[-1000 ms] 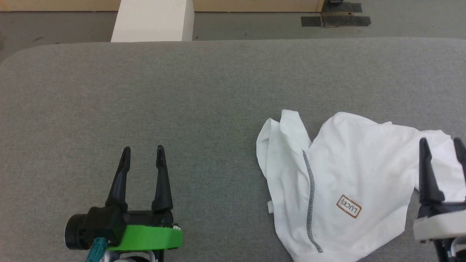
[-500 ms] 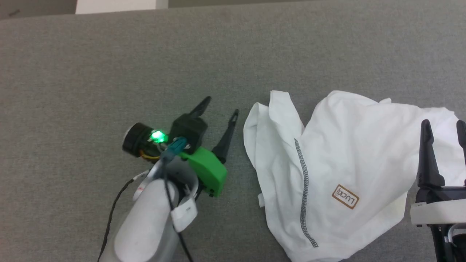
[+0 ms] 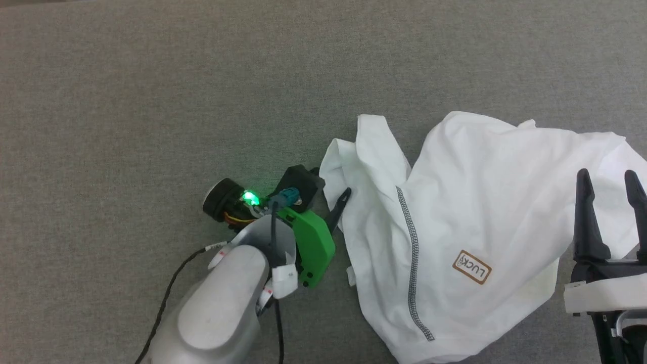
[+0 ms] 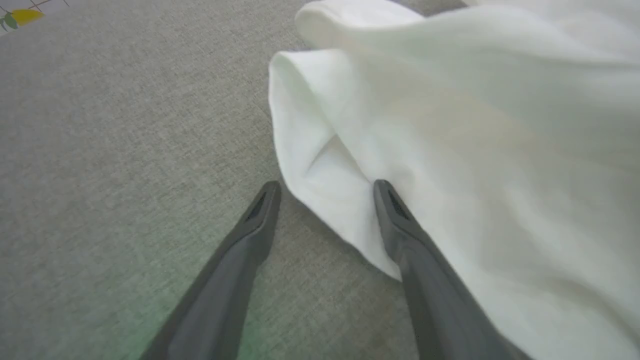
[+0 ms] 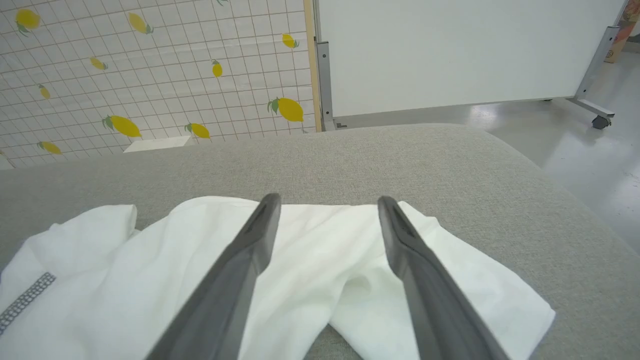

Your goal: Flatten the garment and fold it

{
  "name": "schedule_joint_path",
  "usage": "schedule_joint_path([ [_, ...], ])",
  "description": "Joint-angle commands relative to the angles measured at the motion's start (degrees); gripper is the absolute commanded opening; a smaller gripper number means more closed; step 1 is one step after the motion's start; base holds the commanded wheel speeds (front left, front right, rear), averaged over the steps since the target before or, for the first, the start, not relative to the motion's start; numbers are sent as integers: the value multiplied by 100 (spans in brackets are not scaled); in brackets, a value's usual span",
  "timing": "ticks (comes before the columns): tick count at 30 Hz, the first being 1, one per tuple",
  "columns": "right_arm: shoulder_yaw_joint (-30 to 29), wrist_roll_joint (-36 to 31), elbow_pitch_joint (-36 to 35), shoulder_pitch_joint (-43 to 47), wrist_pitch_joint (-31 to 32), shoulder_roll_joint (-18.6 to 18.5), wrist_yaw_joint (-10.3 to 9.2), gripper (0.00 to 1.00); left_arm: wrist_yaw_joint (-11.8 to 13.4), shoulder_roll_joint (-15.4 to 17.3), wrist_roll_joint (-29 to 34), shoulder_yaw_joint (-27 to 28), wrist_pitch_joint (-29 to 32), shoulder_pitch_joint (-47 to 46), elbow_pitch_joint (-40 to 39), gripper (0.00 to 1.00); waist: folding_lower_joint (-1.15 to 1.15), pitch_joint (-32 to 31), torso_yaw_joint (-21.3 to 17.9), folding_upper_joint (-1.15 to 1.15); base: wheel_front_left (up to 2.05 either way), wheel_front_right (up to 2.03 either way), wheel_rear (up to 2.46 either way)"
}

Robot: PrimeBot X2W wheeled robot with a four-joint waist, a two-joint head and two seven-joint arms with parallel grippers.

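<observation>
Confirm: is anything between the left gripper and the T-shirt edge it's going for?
Nothing visible. The left gripper is right at the left edge of the garment, and the left wrist view shows a fold of white fabric between its open jaws. Bare grey table lies beside it.

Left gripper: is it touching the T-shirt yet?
Cannot tell. In the left wrist view one finger of the left gripper overlaps the T-shirt edge; contact unclear.
</observation>
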Motion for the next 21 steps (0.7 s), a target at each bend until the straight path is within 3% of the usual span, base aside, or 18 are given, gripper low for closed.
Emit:
schedule_joint_path([
  [1,36,33,30,-95,-4,11,-9,100,-37,61,33,-122,69,-87,184,0,0,-10,10,0,0,0,0],
  [5,59,30,79,-95,12,11,-9,100,25,38,11,-99,-185,-187,376,0,0,-131,69,0,0,0,0],
  [11,33,-1,109,-2,52,11,-9,100,495,265,5,413,-857,-232,-262,0,0,-465,220,0,0,0,0],
  [17,-6,36,112,161,93,11,-9,100,1244,846,-57,1242,-943,526,-1954,0,0,-720,421,0,0,0,0],
  [21,-29,68,99,220,100,11,-9,100,1911,1098,-75,1822,-845,1569,-2989,0,0,-760,534,0,0,0,0],
])
